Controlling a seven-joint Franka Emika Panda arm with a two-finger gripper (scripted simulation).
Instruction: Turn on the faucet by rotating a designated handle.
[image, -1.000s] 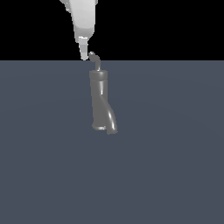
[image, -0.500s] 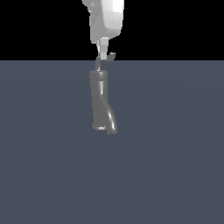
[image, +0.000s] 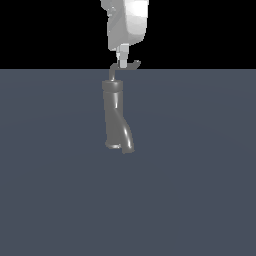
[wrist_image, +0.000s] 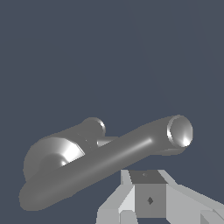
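The faucet (image: 116, 112) is a dark grey upright cylinder with a collar ring near its top and a short curved spout end (image: 123, 145) at its base. From its top rises the handle (image: 126, 66), a thin dark-grey L-shaped rod whose arm points to the exterior view's right. My white gripper (image: 122, 59) hangs straight above, fingers together, tips touching the handle's arm. In the wrist view the handle (wrist_image: 113, 159) looms large and slanted over the faucet (wrist_image: 54, 153), with my gripper (wrist_image: 148, 202) just beside the rod. The fingers hold nothing.
The faucet stands on a flat dark blue-grey floor (image: 200, 175) that fills both views. Black background lies beyond the floor's far edge.
My gripper has moved to the exterior view's right, and the handle's arm has swung round with it to point rightward. The faucet body has not moved.
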